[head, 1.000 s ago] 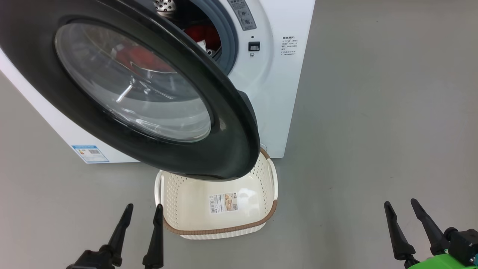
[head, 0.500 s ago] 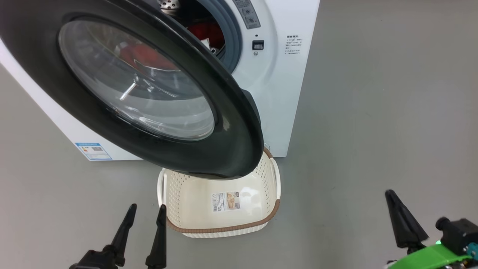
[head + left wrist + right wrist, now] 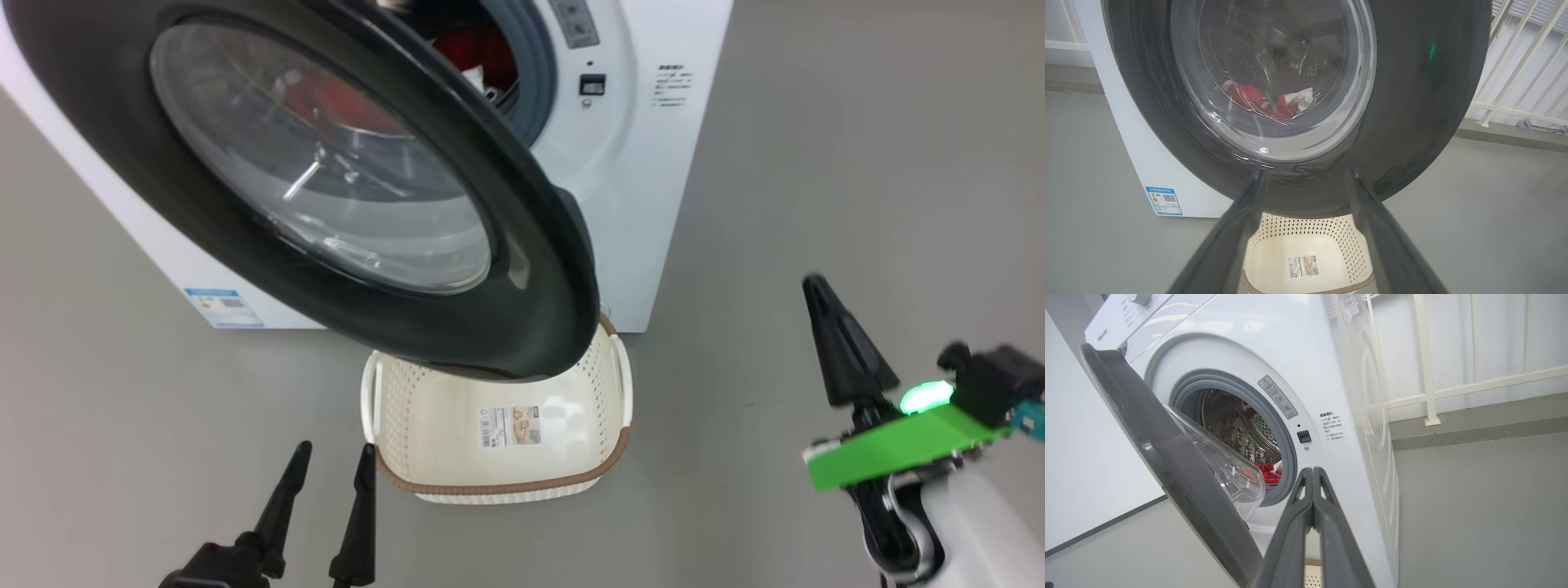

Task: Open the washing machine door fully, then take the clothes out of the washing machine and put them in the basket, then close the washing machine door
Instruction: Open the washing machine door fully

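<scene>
Two grippers flank the work: the left gripper (image 3: 336,451), fingers spread and empty, points at the washing machine door (image 3: 522,269), whose black rim overhangs the basket (image 3: 506,487) just beside its right fingertip. Ahead and left of the right gripper (image 3: 823,314), fingers pressed together on nothing, the door's free edge stands off the washing machine (image 3: 645,204), with the clothes (image 3: 1267,473) lying in the drum (image 3: 1229,416) beyond. The joined fingers probably serve as a slim wedge for that gap, with bare floor (image 3: 857,163) on its right.

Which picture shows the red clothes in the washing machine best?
The left wrist view: the clothes sit mid-picture, red and white, seen through the washing machine door. The right wrist view shows a small red corner directly in the drum; the head view shows red patches, partly behind glass.
</scene>
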`<state>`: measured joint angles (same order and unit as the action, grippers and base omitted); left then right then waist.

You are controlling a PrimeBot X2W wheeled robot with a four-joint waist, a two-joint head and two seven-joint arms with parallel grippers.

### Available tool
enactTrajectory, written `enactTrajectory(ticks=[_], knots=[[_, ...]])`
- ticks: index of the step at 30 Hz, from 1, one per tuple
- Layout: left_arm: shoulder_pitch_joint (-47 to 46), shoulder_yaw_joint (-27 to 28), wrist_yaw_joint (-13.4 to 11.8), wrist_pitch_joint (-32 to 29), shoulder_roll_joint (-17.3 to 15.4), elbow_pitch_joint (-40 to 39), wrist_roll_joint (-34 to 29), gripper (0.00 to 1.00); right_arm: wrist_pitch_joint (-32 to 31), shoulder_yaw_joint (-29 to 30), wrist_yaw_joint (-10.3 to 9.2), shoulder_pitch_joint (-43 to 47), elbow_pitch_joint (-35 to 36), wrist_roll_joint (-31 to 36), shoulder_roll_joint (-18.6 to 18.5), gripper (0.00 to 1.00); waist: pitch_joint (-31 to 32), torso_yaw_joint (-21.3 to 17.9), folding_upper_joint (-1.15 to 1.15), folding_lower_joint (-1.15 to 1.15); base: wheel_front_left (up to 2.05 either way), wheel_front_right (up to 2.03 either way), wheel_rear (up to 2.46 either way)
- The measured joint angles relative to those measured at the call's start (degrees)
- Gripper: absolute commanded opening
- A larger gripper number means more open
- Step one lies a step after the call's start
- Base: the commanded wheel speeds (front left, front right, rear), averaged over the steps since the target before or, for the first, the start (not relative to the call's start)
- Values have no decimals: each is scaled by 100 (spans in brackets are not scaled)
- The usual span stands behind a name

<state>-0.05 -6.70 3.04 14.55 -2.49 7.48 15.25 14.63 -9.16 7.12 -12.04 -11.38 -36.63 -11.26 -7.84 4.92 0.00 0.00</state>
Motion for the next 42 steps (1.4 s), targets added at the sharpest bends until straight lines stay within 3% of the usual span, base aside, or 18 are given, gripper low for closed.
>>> enactTrajectory(ticks=[7,29,42], knots=[[-73,-100,-8,-1,0,-9,80,100,1,-416,-1,-676,-46,-777,-153,0,-150,192,0,0,0,0,0],[-392,-447,-105,0,3,-30,345,100,-120,-3194,-1,-2597,-253,-4284,-1424,0,-659,759,0,0,0,0,0],[-509,-532,-108,0,3,-25,392,100,-1334,-3150,-2,-2826,-111,-5855,-1578,0,-770,941,0,0,0,0,0]])
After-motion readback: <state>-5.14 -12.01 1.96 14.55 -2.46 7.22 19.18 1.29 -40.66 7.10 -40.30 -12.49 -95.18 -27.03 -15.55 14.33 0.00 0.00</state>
